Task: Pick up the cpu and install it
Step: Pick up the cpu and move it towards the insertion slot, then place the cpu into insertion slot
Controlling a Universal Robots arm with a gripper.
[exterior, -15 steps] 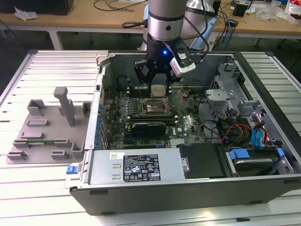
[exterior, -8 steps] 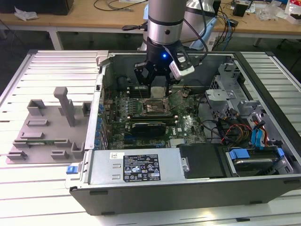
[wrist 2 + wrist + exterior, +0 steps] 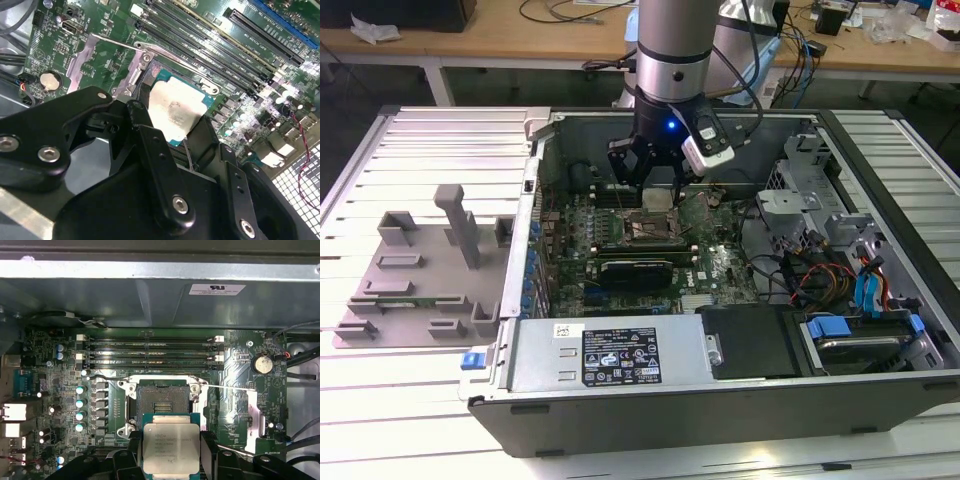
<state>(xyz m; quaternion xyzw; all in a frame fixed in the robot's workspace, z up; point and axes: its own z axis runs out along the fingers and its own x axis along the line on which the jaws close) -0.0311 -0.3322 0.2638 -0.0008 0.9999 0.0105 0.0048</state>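
Finding 1. The gripper [image 3: 658,190] hangs inside the open computer case [image 3: 720,395], over the motherboard [image 3: 235,365] and close above the socket [image 3: 162,400].

Finding 2. Claw state: the jaws are closed to the width of the chip, gripping the cpu [image 3: 171,445]. In both wrist views the black fingers [image 3: 204,134] press on two opposite edges of the chip, one each side. Its silvery top plate is exposed between them.

Finding 3. Position of the cpu: it sits squarely between the fingertips and is held flat, plate side up. In the first wrist view it lies just beside the socket, its near edge overlapping one edge of the socket frame. The socket's centre is uncovered, so the chip is not seated. Its height above the socket cannot be told.

Finding 4. The socket is open, with bare contacts showing in its centre. The memory slots [image 3: 155,347] run along the side of the socket opposite the cpu, near the frame.
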